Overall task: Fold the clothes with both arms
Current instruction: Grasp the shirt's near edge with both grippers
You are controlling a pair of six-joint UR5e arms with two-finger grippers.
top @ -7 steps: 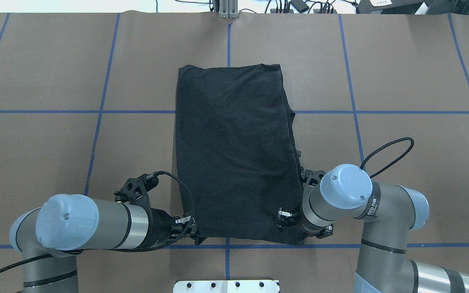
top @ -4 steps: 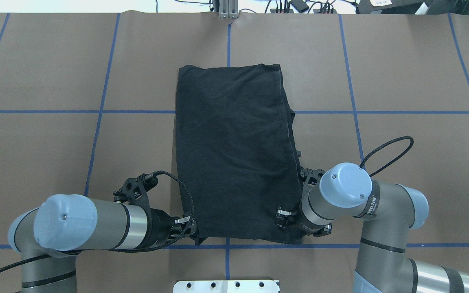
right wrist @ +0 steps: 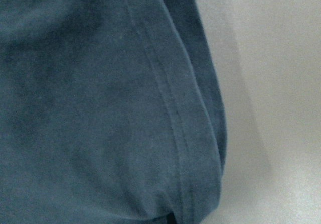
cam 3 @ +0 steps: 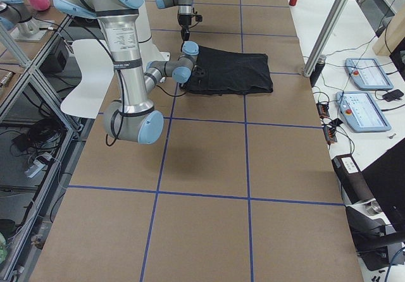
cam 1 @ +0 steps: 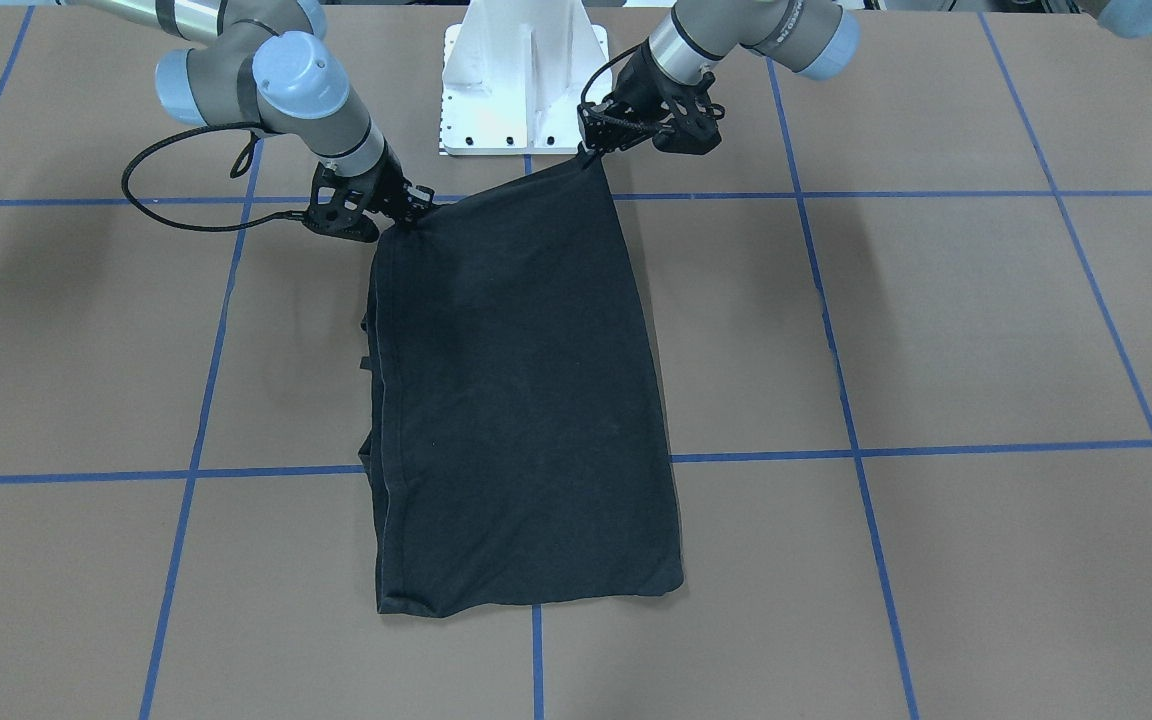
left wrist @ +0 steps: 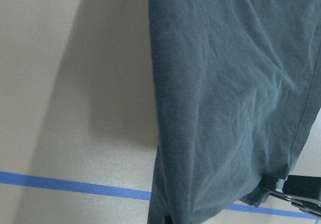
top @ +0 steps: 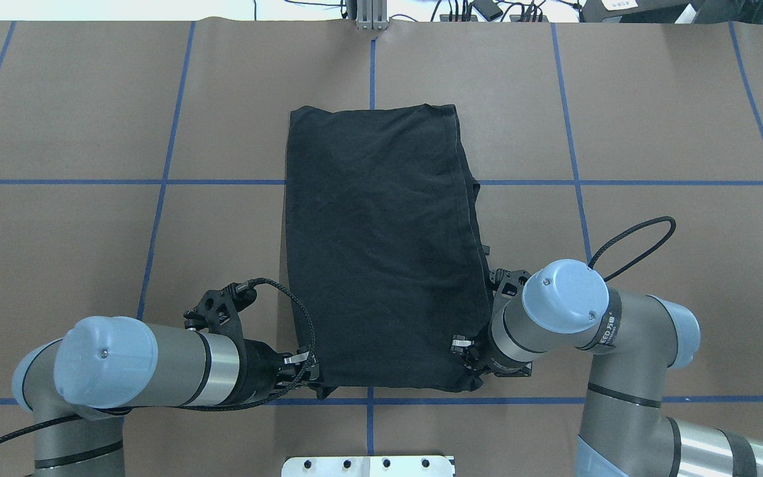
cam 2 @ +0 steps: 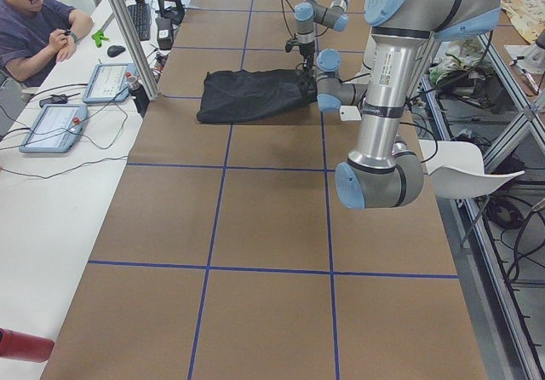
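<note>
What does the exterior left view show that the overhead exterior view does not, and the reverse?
Only the exterior left view shows a seated person, two tablets on a white bench and a white chair. Only the overhead view shows the whole outline of the black T-shirt and its stitched edge. Both show the T-shirt, the left arm and right arm at its robot-side corners, and blue tape lines.

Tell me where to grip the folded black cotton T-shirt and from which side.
Take the black cotton T-shirt at the two corners of its short edge nearest the robot, each arm from its own outer side. It lies as a long rectangle running away from the robot, so that edge should fold forward. The left gripper and right gripper pinch there now.
</note>
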